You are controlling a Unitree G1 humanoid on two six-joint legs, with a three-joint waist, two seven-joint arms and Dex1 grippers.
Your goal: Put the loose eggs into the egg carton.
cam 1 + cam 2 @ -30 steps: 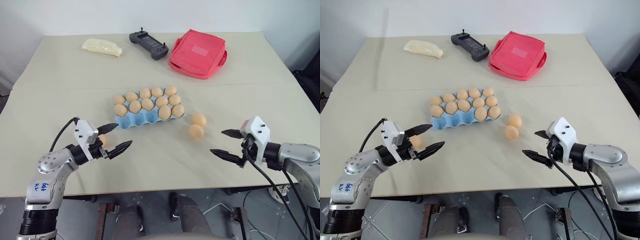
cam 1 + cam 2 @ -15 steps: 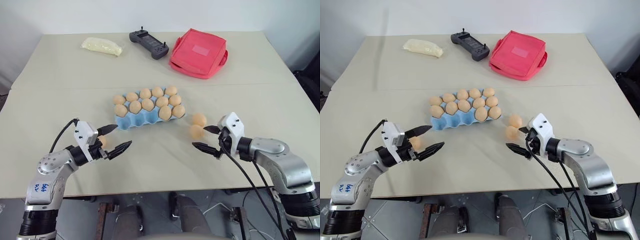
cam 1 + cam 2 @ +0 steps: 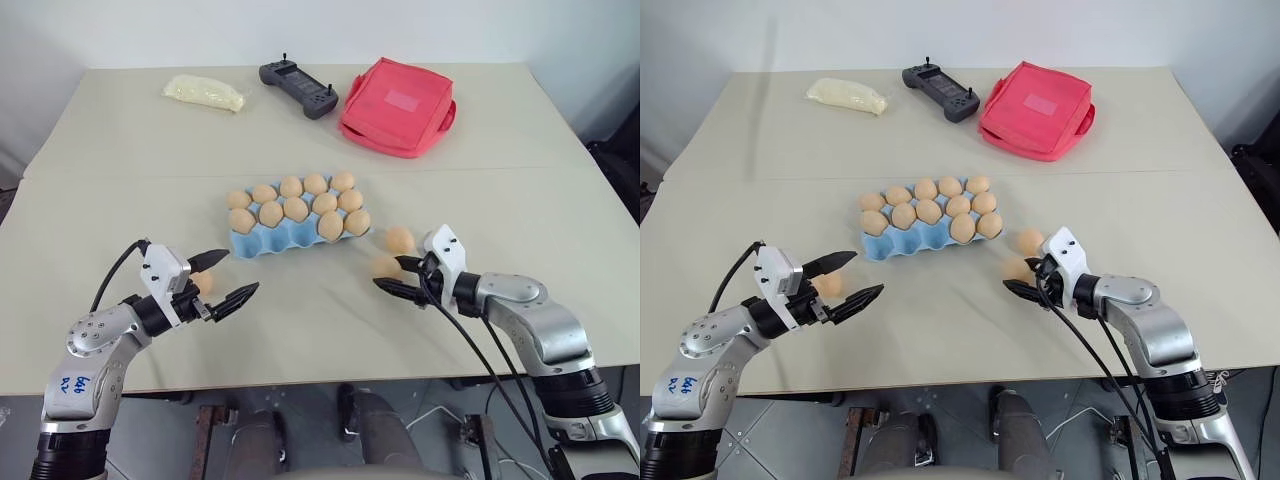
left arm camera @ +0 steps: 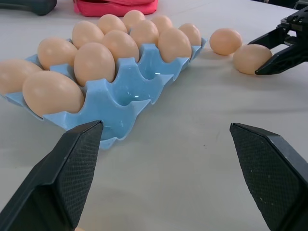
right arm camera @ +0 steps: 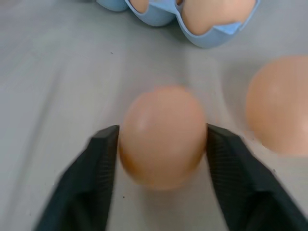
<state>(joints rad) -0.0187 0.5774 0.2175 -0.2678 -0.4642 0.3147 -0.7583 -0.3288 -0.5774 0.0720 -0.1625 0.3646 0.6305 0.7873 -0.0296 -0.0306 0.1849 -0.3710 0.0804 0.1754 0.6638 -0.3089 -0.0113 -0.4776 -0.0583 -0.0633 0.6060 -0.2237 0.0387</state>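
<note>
The light blue egg carton (image 3: 262, 243) sits mid-table with several tan eggs in its back cups; its front row is bare (image 4: 126, 91) but for two eggs at the right end. Two loose eggs lie to its right: one (image 3: 400, 238) free on the table, the nearer one (image 5: 162, 137) between my right gripper's (image 3: 390, 272) two black fingers, which are closing on both its sides. My left gripper (image 3: 240, 271) hangs open in front of the carton's left end. A third loose egg (image 3: 204, 283) shows between its fingers near their base; whether it touches them I cannot tell.
At the back of the table lie a red fabric pouch (image 3: 397, 106), a black handheld controller (image 3: 297, 88) and a pale yellowish bag (image 3: 204, 93). The table's front edge runs just below both arms.
My right gripper has moved left and forward to the nearer loose egg and is closing its fingers on it. The left gripper has stayed put, open.
</note>
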